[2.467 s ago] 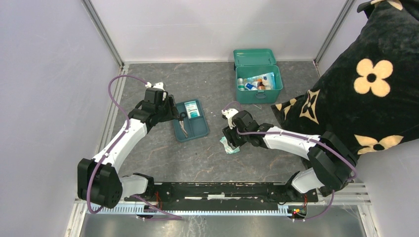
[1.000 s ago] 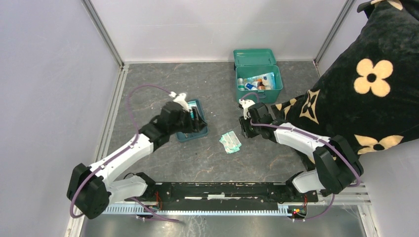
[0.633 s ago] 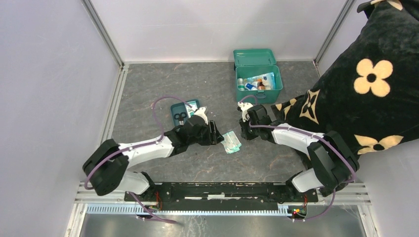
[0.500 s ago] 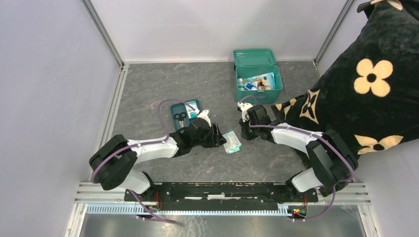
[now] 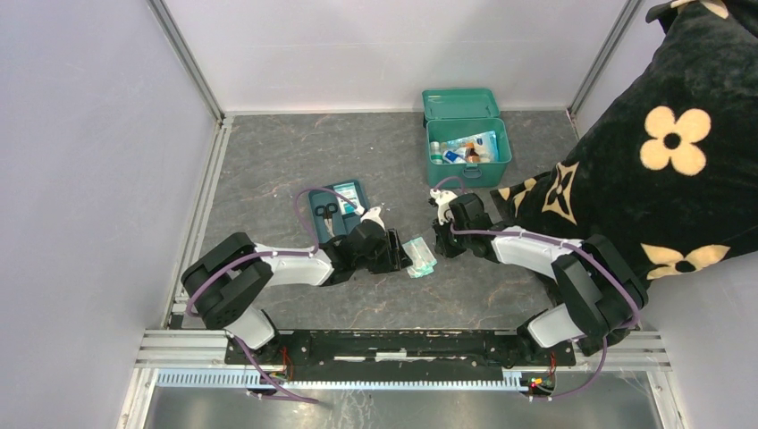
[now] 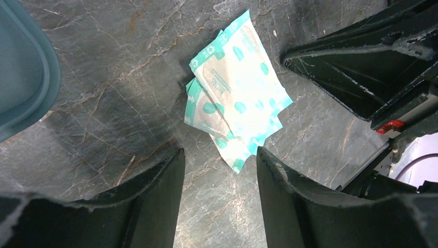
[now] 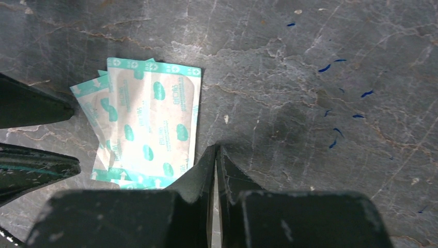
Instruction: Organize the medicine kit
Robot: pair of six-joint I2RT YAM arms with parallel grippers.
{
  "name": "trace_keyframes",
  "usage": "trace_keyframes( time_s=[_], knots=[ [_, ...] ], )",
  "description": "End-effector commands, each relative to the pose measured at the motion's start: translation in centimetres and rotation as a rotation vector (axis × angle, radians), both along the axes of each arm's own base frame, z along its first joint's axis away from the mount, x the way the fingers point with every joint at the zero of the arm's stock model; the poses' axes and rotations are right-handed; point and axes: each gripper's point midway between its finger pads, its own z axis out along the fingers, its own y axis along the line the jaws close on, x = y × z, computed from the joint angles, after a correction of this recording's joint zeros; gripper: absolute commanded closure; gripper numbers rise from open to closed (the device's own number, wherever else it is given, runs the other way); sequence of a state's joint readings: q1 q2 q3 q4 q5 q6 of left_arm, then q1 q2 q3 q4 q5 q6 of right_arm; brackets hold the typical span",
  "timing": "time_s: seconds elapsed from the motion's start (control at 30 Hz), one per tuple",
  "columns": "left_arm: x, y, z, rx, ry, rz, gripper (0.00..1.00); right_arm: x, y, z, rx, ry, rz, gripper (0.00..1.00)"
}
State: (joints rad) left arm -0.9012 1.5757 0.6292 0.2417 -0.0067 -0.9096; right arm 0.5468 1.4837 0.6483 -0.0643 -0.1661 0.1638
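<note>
left gripper [image 6: 219, 157] is swinging in from the tray [image 6: 20, 77], jaws spread, lining up on the plaster packets [image 6: 237, 98] for the medicine kit [image 5: 469, 174]; right gripper [image 7: 217, 155] is sitting shut, empty.

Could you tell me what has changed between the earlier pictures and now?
The left gripper swung from the tray across to the bandage packets and is open just short of them. The right gripper moved off them, back toward the medicine kit, and is shut. Packets and kit stayed put.
</note>
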Motion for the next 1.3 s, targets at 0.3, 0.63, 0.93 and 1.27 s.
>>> trace_keyframes(
  time_s=[0.3, 0.63, 0.93, 1.27],
  knots=[
    [-0.6, 1.2, -2.9, 0.046, 0.055, 0.065, 0.38, -2.9, 1.2, -0.3, 0.097, 0.071, 0.051, 0.94],
    [-0.8, 2.1, -4.4, 0.088, 0.068, 0.080, 0.39, -4.2, 1.3, -0.4, 0.117, 0.098, 0.083, 0.95],
    [-1.0, 1.9, -4.9, 0.091, 0.073, 0.063, 0.47, -4.5, 1.5, -0.7, 0.130, 0.113, 0.081, 0.95],
    [-1.1, 0.8, -4.5, 0.053, 0.065, 0.017, 0.54, -4.8, 1.7, -1.2, 0.139, 0.136, 0.083, 0.95]
  ],
)
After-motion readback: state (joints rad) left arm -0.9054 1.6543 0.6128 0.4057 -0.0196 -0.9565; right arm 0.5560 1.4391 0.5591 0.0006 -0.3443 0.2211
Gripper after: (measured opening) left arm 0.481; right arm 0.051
